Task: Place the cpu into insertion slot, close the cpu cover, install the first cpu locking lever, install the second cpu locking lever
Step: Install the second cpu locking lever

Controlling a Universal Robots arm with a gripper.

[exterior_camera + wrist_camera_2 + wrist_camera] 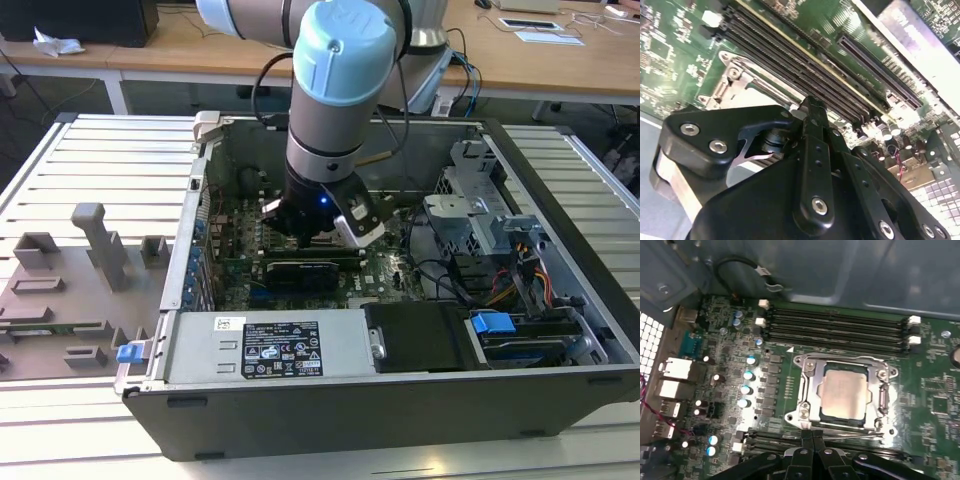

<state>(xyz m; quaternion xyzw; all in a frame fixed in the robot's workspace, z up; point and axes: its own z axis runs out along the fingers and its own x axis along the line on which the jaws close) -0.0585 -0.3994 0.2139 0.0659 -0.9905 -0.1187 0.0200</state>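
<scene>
I see the cpu [844,392] seated in its socket, centre-right of the first wrist view, with the cpu cover [812,390] down around it. A lever [850,432] lies along the lower edge, latching unclear. My end effector [811,437] is pressed together beside it. No print legible here.

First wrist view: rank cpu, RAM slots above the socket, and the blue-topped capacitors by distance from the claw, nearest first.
1. cpu, seated in the socket just ahead of the claw.
2. Blue-topped capacitors, off to the socket's side.
3. RAM slots, beyond the socket, farthest.
</scene>
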